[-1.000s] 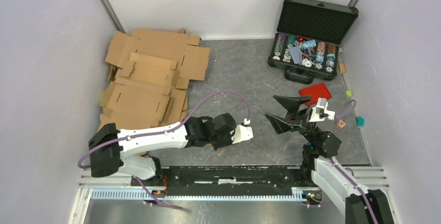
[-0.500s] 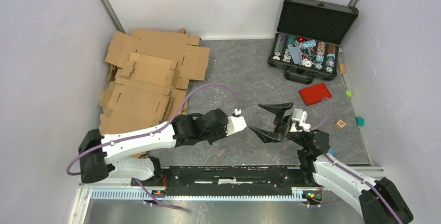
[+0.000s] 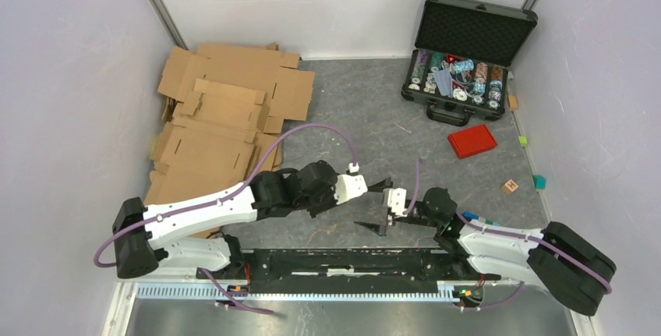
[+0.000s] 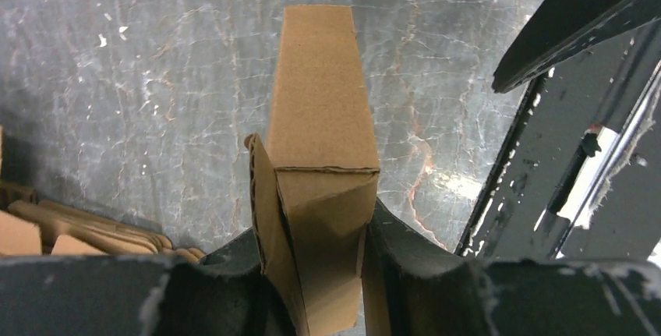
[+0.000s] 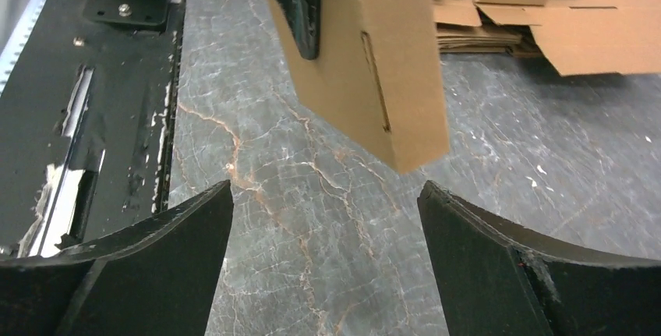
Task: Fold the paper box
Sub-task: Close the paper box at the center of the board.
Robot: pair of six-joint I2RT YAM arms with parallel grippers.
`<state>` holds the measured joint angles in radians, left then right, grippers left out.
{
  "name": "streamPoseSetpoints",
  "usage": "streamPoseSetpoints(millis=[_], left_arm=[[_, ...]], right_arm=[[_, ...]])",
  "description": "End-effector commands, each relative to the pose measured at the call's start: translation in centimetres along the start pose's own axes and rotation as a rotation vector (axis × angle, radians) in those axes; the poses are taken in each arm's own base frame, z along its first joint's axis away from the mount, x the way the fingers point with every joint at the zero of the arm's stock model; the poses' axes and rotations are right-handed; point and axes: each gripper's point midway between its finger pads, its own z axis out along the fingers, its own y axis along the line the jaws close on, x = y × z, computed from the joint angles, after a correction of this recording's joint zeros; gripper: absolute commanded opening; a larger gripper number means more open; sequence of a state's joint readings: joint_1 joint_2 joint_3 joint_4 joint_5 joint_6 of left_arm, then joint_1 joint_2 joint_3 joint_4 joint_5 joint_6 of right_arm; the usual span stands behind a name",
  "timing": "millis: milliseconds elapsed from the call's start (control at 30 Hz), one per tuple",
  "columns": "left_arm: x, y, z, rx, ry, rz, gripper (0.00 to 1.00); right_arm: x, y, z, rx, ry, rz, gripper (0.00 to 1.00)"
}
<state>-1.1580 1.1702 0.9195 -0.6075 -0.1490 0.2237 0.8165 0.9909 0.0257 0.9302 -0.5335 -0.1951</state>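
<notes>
The paper box (image 4: 319, 110) is a narrow brown cardboard piece with a creased flap, and my left gripper (image 4: 316, 231) is shut on its near end. It sticks out over the grey table. In the right wrist view the same paper box (image 5: 374, 63) hangs at the top, tilted, with a slot in its side and a left finger (image 5: 300, 1) against it. My right gripper (image 5: 325, 189) is open just short of the box's free end, nothing between its fingers. From above, the right gripper (image 3: 377, 205) faces the left gripper (image 3: 358, 189), whose wrist hides the box.
A pile of flat cardboard sheets (image 3: 222, 125) fills the left side. An open black case (image 3: 464, 63) with chips stands at the back right, a red lid (image 3: 472, 140) in front of it. Small cubes (image 3: 510, 185) lie at the right. A black rail (image 3: 351, 262) runs along the near edge.
My right arm has swung down and to the left, bringing its open gripper low and close to the left gripper. The left gripper has drifted slightly left, still holding the box.
</notes>
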Motion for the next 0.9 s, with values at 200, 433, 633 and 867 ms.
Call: streamPoseSetpoints(millis=[200,433,633,867], left_arm=[[-0.1,-2.0,0.9,0.152,0.083,0.082,0.36],[-0.5,-2.8,0.6,0.204,0.062,0.088,0.36],[-2.0,-4.5,0.0,0.316,-0.004,0.115,0.36],[-2.0,-4.7,0.1,0.329,-0.003,0.122,0.38]], right_arm=[[-1.5,-1.2,1.2,0.017,0.001,-0.153,0.92],[-2.5,-1.8,0.8,0.066,-0.036,-0.169,0.91],[-5.0,0.2,1.8,-0.068,-0.152,-0.150,0.79],[-6.0,1.6,2.4,-0.171,-0.187,-0.114,0.67]])
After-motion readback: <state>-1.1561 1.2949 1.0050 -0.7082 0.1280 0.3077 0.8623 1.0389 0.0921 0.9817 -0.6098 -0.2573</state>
